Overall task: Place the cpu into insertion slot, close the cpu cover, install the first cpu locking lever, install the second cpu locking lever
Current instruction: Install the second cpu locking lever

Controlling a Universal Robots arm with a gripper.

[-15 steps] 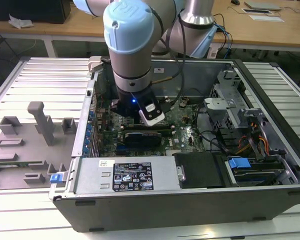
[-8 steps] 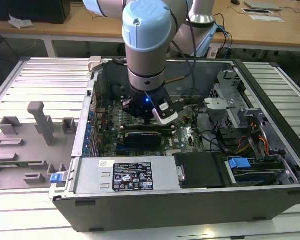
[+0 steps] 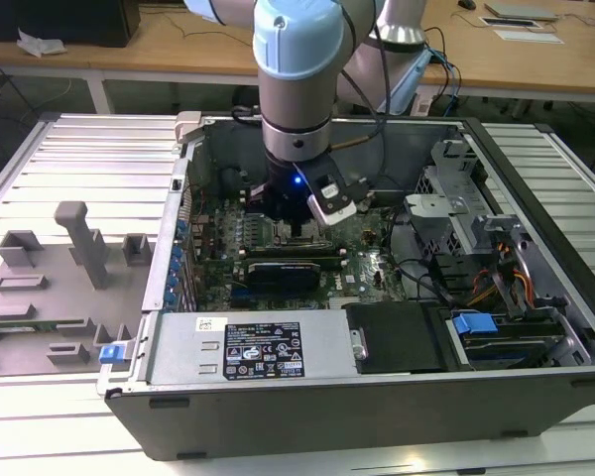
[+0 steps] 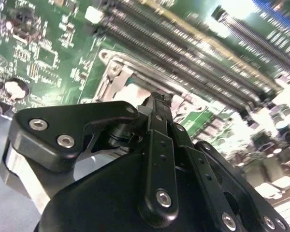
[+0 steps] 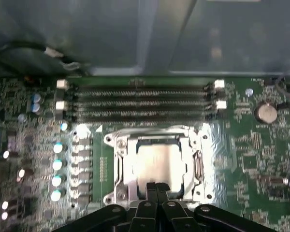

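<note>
In the first wrist view the cpu (image 5: 157, 162), a pale silvery square, lies in the insertion slot (image 5: 157, 141), whose dark inner edge shows beside it. The cpu cover (image 5: 120, 166), a silver frame, surrounds the chip; whether it lies fully flat I cannot tell. My gripper (image 5: 157, 187) is shut, fingertips pressed together at the chip's edge with nothing visible between them. The second wrist view has the shut gripper (image 4: 158, 98) over the cover's corner (image 4: 111, 72). From the exterior view the gripper (image 3: 297, 230) sits low over the motherboard (image 3: 362, 260) inside the case. The locking levers are not distinguishable.
Long RAM slots (image 5: 140, 102) run beside the socket. A coin cell (image 5: 266, 112) and capacitors (image 5: 58, 166) stand on the board. The case wall (image 3: 278, 347), a drive cage (image 3: 476, 228) and cables (image 3: 446, 278) close in the space. A grey fixture (image 3: 74, 248) stands outside the case.
</note>
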